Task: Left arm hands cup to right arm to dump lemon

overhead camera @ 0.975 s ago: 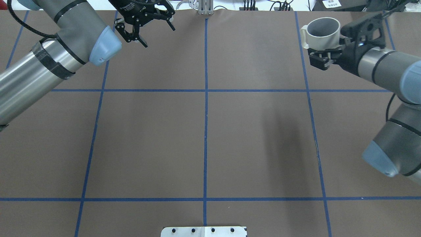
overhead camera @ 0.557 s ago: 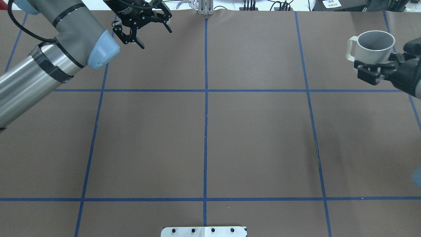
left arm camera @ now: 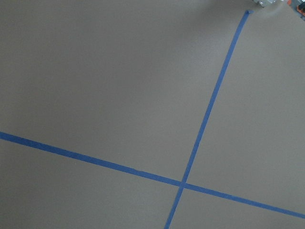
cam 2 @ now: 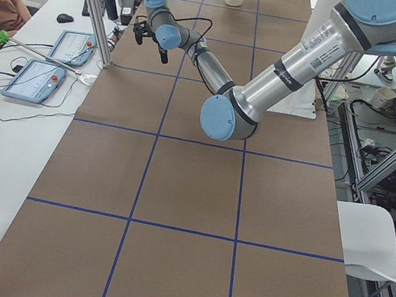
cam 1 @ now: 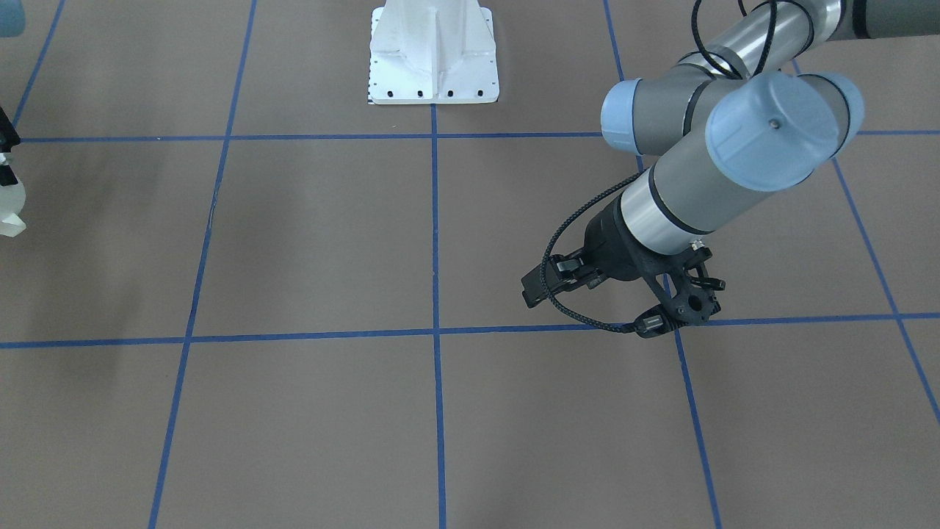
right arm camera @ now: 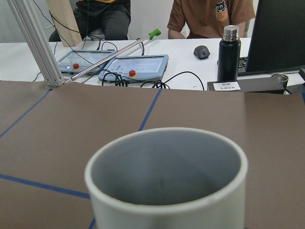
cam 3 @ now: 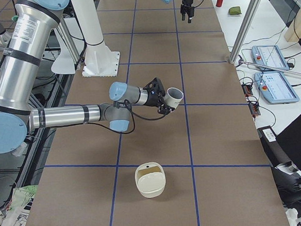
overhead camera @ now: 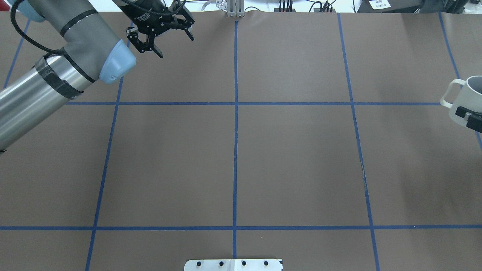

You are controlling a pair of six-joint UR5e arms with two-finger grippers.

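Note:
The white cup (overhead camera: 461, 99) is at the right edge of the overhead view, upright, handle toward the left. My right gripper (overhead camera: 469, 116) is closed around its body and holds it above the table. The cup also shows in the exterior right view (cam 3: 174, 96) and fills the right wrist view (right arm camera: 167, 176), where its inside is grey. I see no lemon in any view. My left gripper (overhead camera: 165, 32) is open and empty over the far left of the table, and it also shows in the front-facing view (cam 1: 609, 305).
A cream container (cam 3: 150, 180) stands on the table nearer the exterior right camera than the cup. The white robot base (cam 1: 433, 51) is at the table's robot side. Beyond the far edge are tablets (right arm camera: 136, 64), a black bottle (right arm camera: 230, 52) and seated operators.
My right arm has carried the cup to the right and nearer, almost out of the overhead view. My left gripper has barely moved, still open.

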